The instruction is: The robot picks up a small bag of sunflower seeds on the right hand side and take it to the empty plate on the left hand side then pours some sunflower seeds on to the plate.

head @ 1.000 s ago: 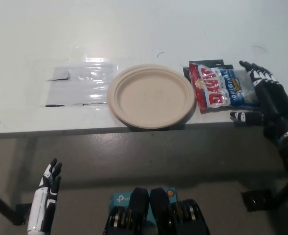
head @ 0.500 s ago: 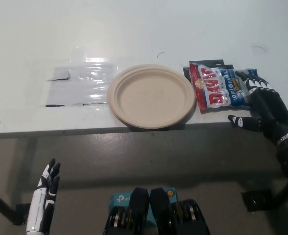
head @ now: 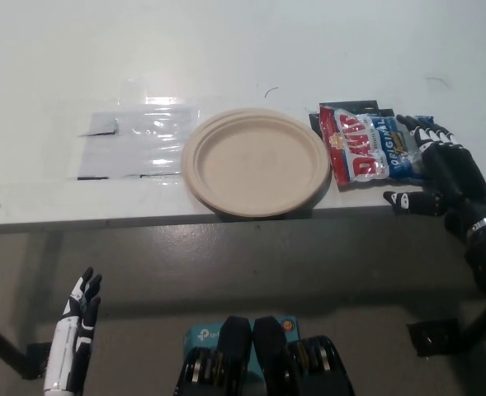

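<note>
Where the white table (head: 226, 49) meets its near edge, a tan plate (head: 256, 162) lies flat and bare, slightly overhanging that edge at its 6 o'clock side. Bag (head: 373, 145): red, white and blue seed packet, lying flat on the table at the plate's 3 o'clock, its left edge just beside the plate rim, a black strip showing behind its top. Right hand (head: 442, 175): black, at the bag's 3 o'clock end, fingers (head: 424, 132) spread wide and hovering over the bag's right edge, thumb out toward 9 o'clock along the table edge below the bag; the bag is not yet touched, and no closed grasp shows. Plastic sheet (head: 135, 144): clear, glossy, flat on the table at the plate's 9 o'clock, just beside the rim. Left hand (head: 76, 326): white with black fingertips, resting low at the picture's 7 o'clock, in front of the table's near edge, well apart from the plate, fingers straight, slightly apart, holding nothing.
</note>
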Tool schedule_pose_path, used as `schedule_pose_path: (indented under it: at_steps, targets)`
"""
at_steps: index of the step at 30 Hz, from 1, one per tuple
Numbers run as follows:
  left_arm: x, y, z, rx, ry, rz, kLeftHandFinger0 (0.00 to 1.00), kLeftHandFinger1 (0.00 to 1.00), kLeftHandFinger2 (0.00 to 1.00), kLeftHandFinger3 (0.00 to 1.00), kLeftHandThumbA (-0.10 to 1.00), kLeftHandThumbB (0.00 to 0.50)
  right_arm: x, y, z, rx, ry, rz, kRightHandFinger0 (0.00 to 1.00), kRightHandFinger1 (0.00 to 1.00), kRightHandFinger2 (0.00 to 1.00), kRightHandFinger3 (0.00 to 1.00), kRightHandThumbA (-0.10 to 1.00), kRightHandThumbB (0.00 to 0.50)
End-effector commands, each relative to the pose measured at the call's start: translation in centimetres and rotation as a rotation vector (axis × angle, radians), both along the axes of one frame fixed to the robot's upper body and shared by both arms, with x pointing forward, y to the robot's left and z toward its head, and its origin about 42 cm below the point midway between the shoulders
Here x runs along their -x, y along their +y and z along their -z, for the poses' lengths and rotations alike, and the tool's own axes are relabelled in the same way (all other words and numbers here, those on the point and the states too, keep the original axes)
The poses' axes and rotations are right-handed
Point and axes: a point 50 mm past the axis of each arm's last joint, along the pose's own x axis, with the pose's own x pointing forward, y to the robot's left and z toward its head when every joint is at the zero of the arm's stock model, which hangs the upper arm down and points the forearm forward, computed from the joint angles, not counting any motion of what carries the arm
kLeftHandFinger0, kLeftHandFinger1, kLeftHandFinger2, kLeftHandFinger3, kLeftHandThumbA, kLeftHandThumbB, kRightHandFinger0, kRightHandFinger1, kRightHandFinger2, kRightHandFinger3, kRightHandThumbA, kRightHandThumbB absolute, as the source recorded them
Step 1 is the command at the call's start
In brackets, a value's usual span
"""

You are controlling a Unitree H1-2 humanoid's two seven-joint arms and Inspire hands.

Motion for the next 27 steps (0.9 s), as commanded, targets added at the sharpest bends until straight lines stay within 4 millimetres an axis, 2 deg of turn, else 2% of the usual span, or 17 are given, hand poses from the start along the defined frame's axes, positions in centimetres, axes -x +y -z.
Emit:
schedule_pose_path:
  at_steps: [1, 5, 6, 13, 18, 25, 27]
  targets:
    - [0.1, 0.3, -0.7, -0.016, -0.052, 0.001, 1.0, 1.0, 1.0, 1.0, 1.0, 0.025, -1.8, -0.9, -3.2, 0.028, -0.075, 0.034, 1.0, 1.0, 1.0, 1.0, 1.0, 0.416]
    - [0.1, 0.3, -0.7, -0.011, -0.05, 0.001, 1.0, 1.0, 1.0, 1.0, 1.0, 0.021, -2.2, -1.2, -3.5, 0.041, -0.081, 0.048, 1.0, 1.0, 1.0, 1.0, 1.0, 0.422]
    - [0.1, 0.3, -0.7, -0.009, -0.053, 0.001, 1.0, 1.0, 1.0, 1.0, 1.0, 0.026, -2.2, -1.3, -3.5, 0.043, -0.08, 0.055, 1.0, 1.0, 1.0, 1.0, 0.99, 0.408]
    - [0.2, 0.3, -0.6, -0.003, -0.05, -0.003, 1.0, 1.0, 1.0, 1.0, 1.0, 0.019, -2.5, -1.6, -3.1, 0.053, -0.071, 0.067, 1.0, 1.0, 1.0, 1.0, 0.93, 0.4]
    - [0.2, 0.3, -0.6, 0.0, -0.055, 0.0, 1.0, 1.0, 1.0, 1.0, 1.0, 0.01, -2.6, -1.8, -2.8, 0.065, -0.067, 0.078, 1.0, 1.0, 1.0, 1.0, 0.94, 0.416]
    - [0.1, 0.3, -0.6, -0.007, -0.054, 0.0, 1.0, 1.0, 1.0, 1.0, 1.0, 0.0, -2.6, -2.0, -2.6, 0.078, -0.057, 0.077, 1.0, 1.0, 1.0, 1.0, 0.91, 0.403]
    - [0.2, 0.3, -0.7, -0.005, -0.052, -0.001, 1.0, 1.0, 1.0, 1.0, 1.0, 0.003, -2.6, -1.9, -2.5, 0.082, -0.06, 0.077, 1.0, 1.0, 1.0, 1.0, 0.92, 0.417]
